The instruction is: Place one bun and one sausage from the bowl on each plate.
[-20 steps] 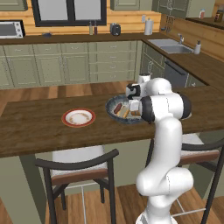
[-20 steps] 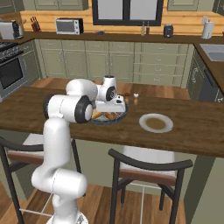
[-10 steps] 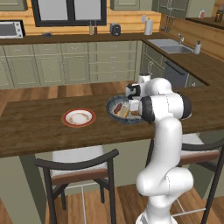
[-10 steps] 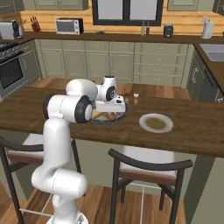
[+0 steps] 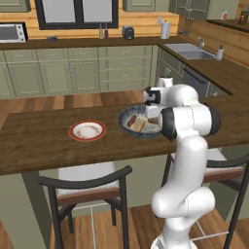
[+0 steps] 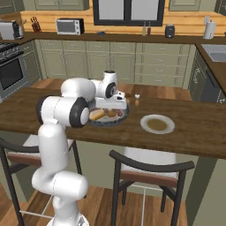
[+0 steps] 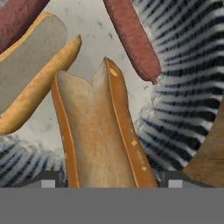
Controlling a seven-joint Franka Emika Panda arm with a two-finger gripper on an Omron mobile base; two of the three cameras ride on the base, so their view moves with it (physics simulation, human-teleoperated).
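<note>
Gripping a split bun [image 7: 98,131], the pincer [image 7: 109,181] is sitting low inside the bowl [image 7: 192,78], its two dark finger tips [image 7: 52,180] pressing the bun's golden crust on either side near the bottom of the hand view. The bun's pale cut face is pointing toward the camera, with its notched end reaching toward the middle of the bowl. A second bun [image 7: 30,65] is lying just beside it to the upper left, and a reddish sausage [image 7: 133,37] is slanting across the speckled floor above it, its tip near the striped inner wall. Another sausage [image 7: 17,15] is peeking in at the top left corner.

From the base cameras, the bowl [image 5: 127,113] is resting on the dark wooden counter [image 5: 39,141], with the white arm bending down over it. The plate [image 5: 87,131] is standing bare on the same counter, well apart from the bowl; in the right base view it [image 6: 157,124] is lying to the right of the bowl [image 6: 110,121].

No brand, label or writing is proving readable anywhere.
</note>
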